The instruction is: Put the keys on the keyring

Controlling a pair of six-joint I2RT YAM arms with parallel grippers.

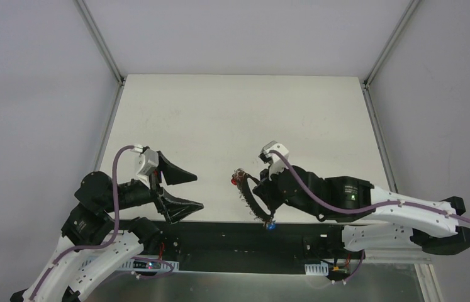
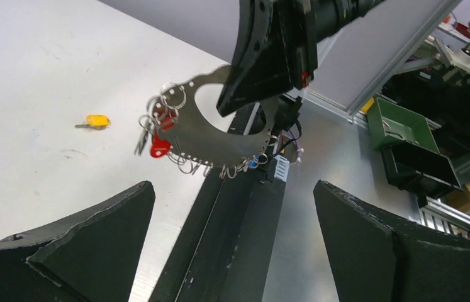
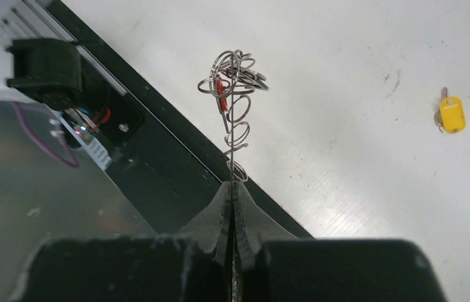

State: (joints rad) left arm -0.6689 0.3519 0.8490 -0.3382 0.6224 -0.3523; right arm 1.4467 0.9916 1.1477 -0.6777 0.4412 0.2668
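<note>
Right hand (image 3: 233,189) is pinched shut on the keyring (image 2: 210,139), holding it up in the air over the near edge of the desk (image 1: 232,119), with a red tag (image 2: 160,146) and small rings (image 3: 235,75) dangling off it. Left hand (image 1: 198,191) is spread wide and empty, facing the ring. The only loose one in view is the yellow key (image 2: 97,120), flat on the desk and well apart from the ring.

Best bet is probably for the left hand to drop onto the yellow head and pinch it so the hole stays clear. The black rail (image 2: 232,220) under the ring and that dangling cluster could snag things.
</note>
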